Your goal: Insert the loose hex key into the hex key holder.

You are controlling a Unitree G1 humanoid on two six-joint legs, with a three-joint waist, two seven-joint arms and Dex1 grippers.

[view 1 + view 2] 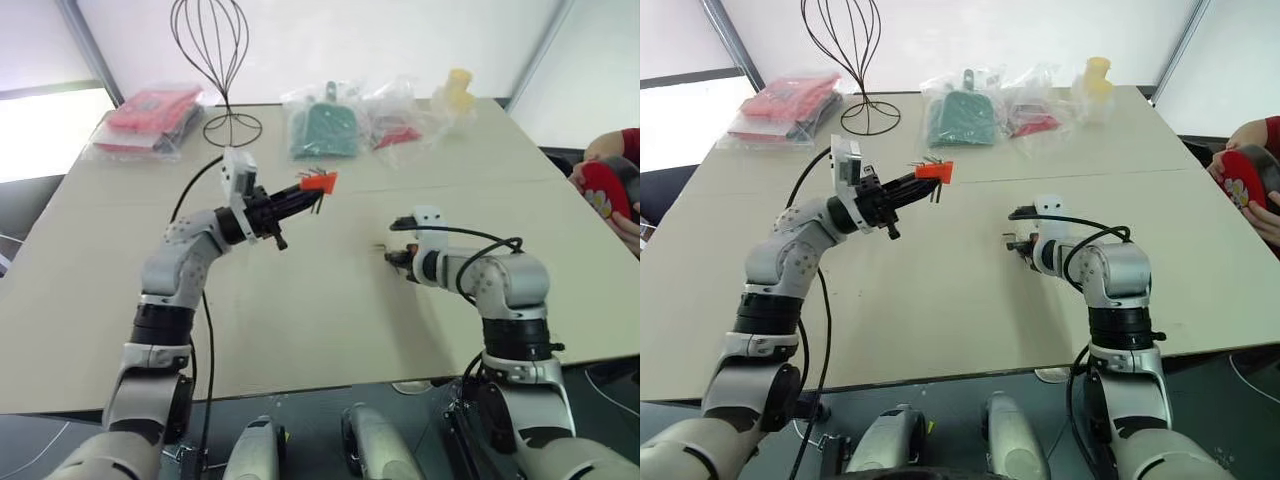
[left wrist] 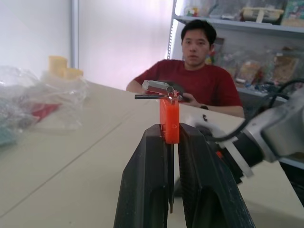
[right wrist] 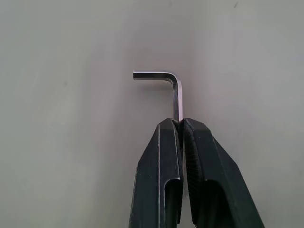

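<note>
**A:** Eyes on the loose hex key: where is it sitting?

**B:** Pinched in the right gripper. The two black fingers are closed tight on the long leg, and the bend and short end stick out past the fingertips. It is clear of the table, which lies pale behind it.

**A:** And the hex key holder?

**B:** Orange-red block, clamped between the fingers of the left gripper, squeezed shut on its lower half. Thin metal keys fan out from the block's far end. That gripper holds it up in the air, above the tabletop.

**A:** How do the two stand to each other?

**B:** Well apart. Taking the holder as the landmark, the loose key is off to the robot's right of it, lower down and closer to the robot. Nothing is touching between them.

**A:** What else is around the holder?

**B:** Beyond it, toward the far edge of the table, stands a wire stand on a round base. Further left of that lies a bagged red bundle. To the right of the stand lies a green item in a clear bag, then another clear bag with red pieces, then a pale yellow object near the far corner.

**A:** Anyone in the room?

**B:** A person in a red shirt sits across the table on the holder's far right side, shelves behind them.
</note>
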